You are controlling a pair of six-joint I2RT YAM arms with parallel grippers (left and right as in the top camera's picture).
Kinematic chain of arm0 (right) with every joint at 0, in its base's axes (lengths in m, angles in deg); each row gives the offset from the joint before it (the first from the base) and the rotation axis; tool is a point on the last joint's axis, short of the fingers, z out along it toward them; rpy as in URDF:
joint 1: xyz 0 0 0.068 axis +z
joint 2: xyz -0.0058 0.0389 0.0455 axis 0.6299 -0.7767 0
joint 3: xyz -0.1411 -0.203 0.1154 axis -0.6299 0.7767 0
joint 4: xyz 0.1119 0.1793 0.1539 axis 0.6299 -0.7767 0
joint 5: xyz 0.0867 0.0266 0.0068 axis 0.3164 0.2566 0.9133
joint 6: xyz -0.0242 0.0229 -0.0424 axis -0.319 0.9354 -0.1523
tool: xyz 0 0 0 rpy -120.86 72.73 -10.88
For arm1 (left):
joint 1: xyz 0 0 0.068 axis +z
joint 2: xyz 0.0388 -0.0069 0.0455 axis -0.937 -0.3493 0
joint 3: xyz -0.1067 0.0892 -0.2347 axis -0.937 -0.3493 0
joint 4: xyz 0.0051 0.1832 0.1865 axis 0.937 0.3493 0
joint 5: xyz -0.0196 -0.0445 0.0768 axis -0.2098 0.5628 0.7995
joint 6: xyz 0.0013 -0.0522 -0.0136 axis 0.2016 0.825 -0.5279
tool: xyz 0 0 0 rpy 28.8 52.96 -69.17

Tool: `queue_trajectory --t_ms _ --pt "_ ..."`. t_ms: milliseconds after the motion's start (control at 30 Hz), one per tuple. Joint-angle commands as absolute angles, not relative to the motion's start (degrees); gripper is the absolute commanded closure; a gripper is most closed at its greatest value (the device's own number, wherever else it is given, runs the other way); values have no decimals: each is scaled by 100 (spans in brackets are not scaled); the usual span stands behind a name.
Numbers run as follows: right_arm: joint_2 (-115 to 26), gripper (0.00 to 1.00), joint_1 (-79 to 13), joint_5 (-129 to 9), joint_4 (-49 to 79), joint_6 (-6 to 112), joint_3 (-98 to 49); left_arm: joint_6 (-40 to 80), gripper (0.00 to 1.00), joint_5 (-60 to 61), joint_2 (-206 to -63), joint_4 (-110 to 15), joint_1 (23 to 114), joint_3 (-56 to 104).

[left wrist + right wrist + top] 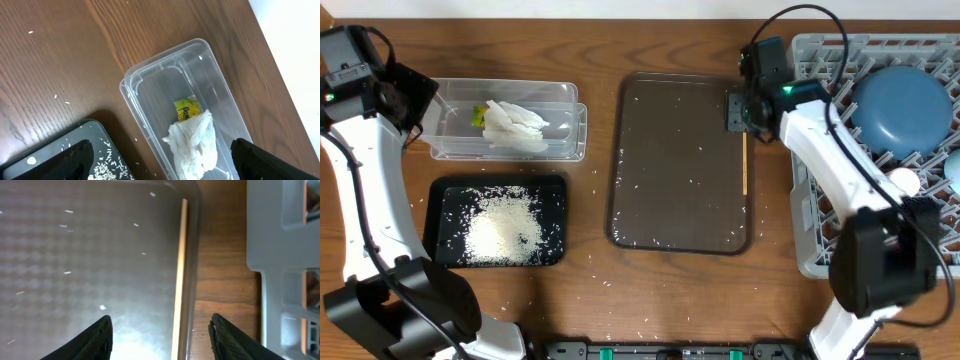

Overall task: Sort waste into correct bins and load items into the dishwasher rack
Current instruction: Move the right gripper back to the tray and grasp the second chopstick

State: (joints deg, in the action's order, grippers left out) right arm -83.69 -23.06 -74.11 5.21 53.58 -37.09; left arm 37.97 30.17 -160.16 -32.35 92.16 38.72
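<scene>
The clear tub (pixel 565 120) holds crumpled white tissue (pixel 515 128) and the snack wrapper (pixel 478 116); both show in the left wrist view, tissue (pixel 195 142), wrapper (pixel 186 109). The black tray (pixel 445 200) holds the rice heap (pixel 503 230). A wooden chopstick (pixel 745 165) lies along the brown tray's right edge, also in the right wrist view (pixel 180 275). My right gripper (pixel 161 337) is open above it. My left gripper (pixel 160 162) is open above the tub and black tray. The grey rack (pixel 820 250) holds the dark-blue dish (pixel 902 110).
The brown serving tray (pixel 670 170) lies mid-table with scattered rice grains. Loose grains dot the wood near the table's front (pixel 605 275). A white cup (pixel 903 182) and a light-blue bowl edge (pixel 952 170) sit in the rack.
</scene>
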Motion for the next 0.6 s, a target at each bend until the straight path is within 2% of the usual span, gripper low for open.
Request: queue_trajectory --t_ms 0,67,500,567 --pt "-8898 41 -2262 -7531 501 5561 -3647 3850 9 3025 -15975 -3219 9225 3902" --pt "-9123 45 -2260 -7280 525 5561 -3647 3850 9 3025 -15975 -3219 9225 3902" --pt "-9801 46 -2247 -7081 657 5563 -3639 3850 9 3025 -15975 -3219 9225 3902" --pt "-9875 55 -2244 -7081 689 5566 -3628 3850 9 3025 -15975 -3219 9225 3902"
